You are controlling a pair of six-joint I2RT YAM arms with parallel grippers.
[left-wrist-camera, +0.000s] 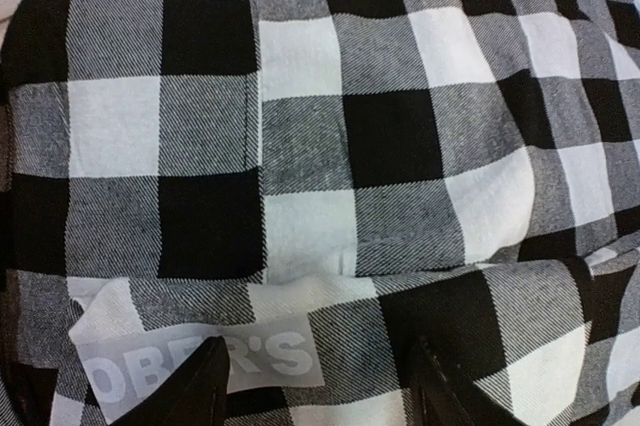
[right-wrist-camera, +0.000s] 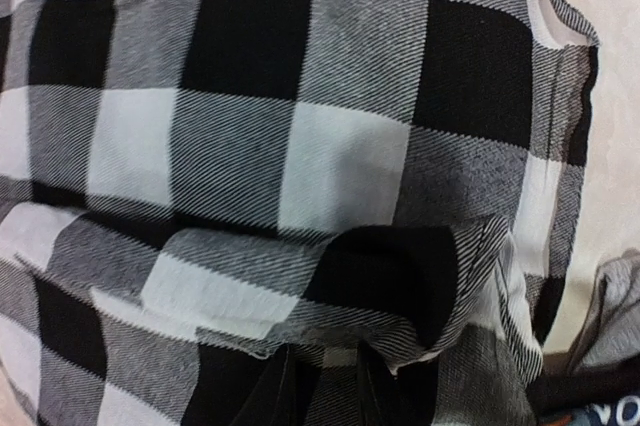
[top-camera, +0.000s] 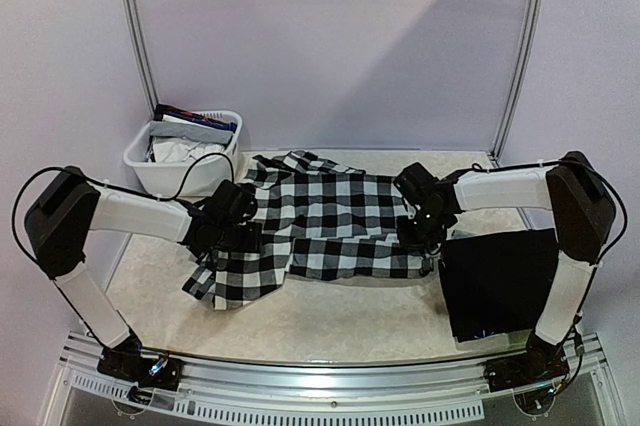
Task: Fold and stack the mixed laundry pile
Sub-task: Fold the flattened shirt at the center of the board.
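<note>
The black-and-white checkered shirt (top-camera: pixel 325 221) lies spread across the middle of the table. My left gripper (top-camera: pixel 235 214) sits on its left side. In the left wrist view that gripper (left-wrist-camera: pixel 320 391) is open, with the fingers wide apart over the cloth (left-wrist-camera: pixel 380 136) beside a grey label with white letters (left-wrist-camera: pixel 215 361). My right gripper (top-camera: pixel 425 224) is at the shirt's right edge. In the right wrist view that gripper (right-wrist-camera: pixel 325 391) is shut on a raised fold of the shirt (right-wrist-camera: pixel 300 156). A folded black garment (top-camera: pixel 500 281) lies flat at the right.
A white plastic basket (top-camera: pixel 150 168) holding several garments stands at the back left, against the wall. In the right wrist view a grey cloth (right-wrist-camera: pixel 612 311) and a dark piece with letters (right-wrist-camera: pixel 610 411) lie just past the shirt's edge. White walls enclose the table.
</note>
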